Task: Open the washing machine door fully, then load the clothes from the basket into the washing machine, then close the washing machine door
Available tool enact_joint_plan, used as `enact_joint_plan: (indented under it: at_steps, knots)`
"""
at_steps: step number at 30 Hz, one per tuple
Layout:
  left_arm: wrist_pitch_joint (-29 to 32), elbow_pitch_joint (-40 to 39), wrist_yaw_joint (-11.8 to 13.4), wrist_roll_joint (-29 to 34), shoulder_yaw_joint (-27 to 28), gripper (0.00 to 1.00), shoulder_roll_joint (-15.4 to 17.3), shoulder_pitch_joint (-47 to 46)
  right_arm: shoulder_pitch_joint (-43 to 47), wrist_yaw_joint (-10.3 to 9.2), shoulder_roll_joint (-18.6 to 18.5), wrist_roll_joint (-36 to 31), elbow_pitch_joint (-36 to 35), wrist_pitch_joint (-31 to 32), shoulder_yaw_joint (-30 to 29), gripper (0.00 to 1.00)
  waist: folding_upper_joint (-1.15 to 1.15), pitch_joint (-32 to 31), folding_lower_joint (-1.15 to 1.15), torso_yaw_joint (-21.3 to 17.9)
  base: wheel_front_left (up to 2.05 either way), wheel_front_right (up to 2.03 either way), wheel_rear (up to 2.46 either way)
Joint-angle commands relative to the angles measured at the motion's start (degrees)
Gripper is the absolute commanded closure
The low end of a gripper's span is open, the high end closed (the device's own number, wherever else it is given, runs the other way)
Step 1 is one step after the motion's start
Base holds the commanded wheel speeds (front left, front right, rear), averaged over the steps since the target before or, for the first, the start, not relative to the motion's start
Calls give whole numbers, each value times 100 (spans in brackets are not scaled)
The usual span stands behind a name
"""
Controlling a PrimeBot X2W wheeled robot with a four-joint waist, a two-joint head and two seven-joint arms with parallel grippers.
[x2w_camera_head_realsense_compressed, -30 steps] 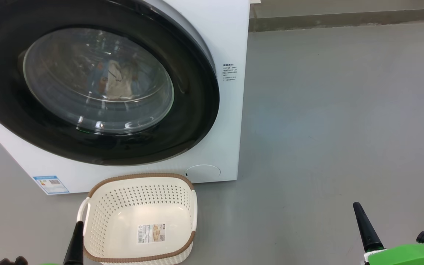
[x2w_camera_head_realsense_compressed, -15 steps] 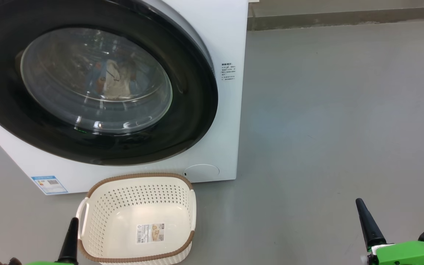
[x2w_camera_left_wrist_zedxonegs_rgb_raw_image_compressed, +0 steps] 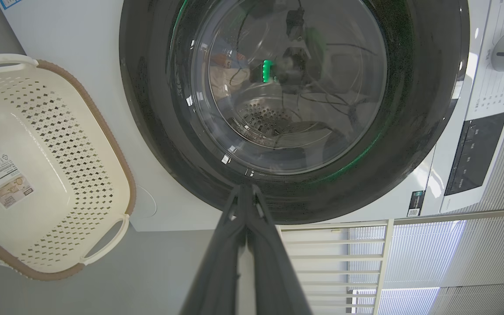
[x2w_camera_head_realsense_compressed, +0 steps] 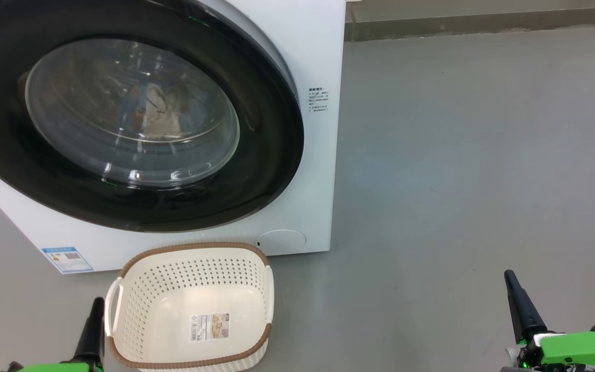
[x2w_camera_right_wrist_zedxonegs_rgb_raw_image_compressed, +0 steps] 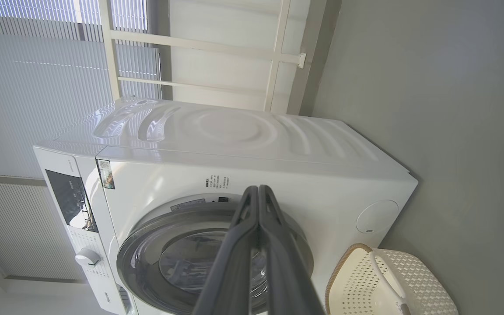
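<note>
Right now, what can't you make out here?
- Clothes, head view: glare on the door glass blurs them; amount unclear.
- Washing machine door, head view: left and top cut by the frame edge; latch unseen.
- Sticker in the basket: print too small, head view.

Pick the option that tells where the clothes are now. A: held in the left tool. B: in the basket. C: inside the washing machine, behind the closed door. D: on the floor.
C: the clothes show through the glass of the shut washing machine door, and the basket has no fabric in it.
</note>
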Motion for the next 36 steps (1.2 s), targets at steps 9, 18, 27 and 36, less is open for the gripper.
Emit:
enact_joint_plan:
  at_steps: [9,18,27,36]
  knots:
    - [139,-41,-203,-620,334,100,34,-365,-352,-8,-54,654,-48,129,63,100,0,11,0,-16,0,0,0]
    - [150,-41,-203,-608,348,100,24,-366,-353,-8,-43,642,-47,141,49,100,0,11,0,-16,0,0,0]
    - [163,-40,-203,-595,364,100,13,-368,-354,-8,-32,629,-46,154,33,100,0,11,0,-16,0,0,0]
    - [174,-40,-203,-584,377,100,4,-369,-355,-8,-23,618,-45,164,20,100,0,11,0,-16,0,0,0]
